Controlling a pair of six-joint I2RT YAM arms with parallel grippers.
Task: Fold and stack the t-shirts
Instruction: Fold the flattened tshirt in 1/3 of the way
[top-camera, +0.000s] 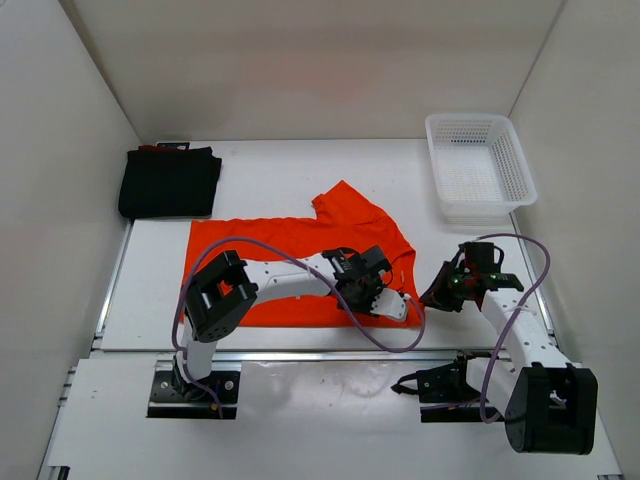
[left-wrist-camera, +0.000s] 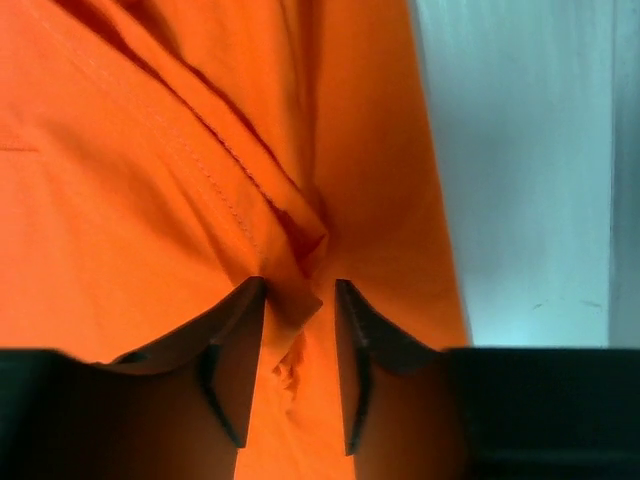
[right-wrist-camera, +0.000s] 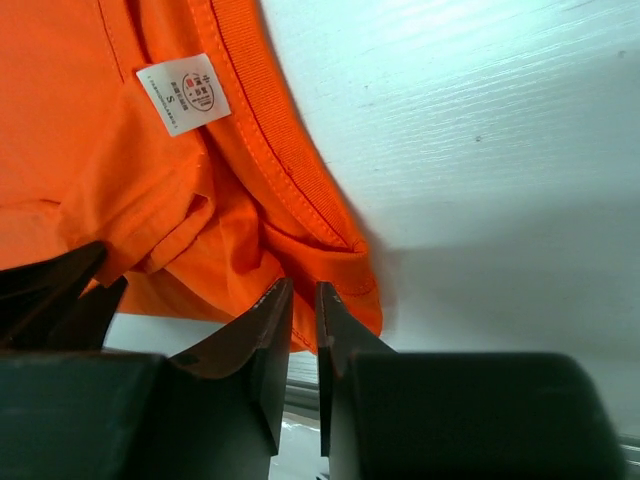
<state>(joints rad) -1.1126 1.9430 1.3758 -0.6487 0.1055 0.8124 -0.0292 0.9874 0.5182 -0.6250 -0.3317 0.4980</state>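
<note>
Pinch depth matters: our left gripper (left-wrist-camera: 298, 290), jaws apart, straddles a ridge of the orange t-shirt (top-camera: 290, 250) spread on the table (top-camera: 270, 180); our right gripper (right-wrist-camera: 305, 292) does not yet hold its collar, so we should close deep before lifting

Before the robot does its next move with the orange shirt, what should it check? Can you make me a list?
1. Cloth is between the fingers of the left tool: ok. A ridge of the orange shirt runs into the gap, and the jaws are apart.
2. The right tool has hold of the shirt's edge: not yet. Its jaws are nearly together right at the collar.
3. The shirt lies smooth: not ok. It is bunched up near the collar.
4. There is a folded shirt to stack on: ok. The black shirt lies folded at the back left.
5. The basket is out of the way: ok. It sits at the back right, apart from the shirt.
</note>
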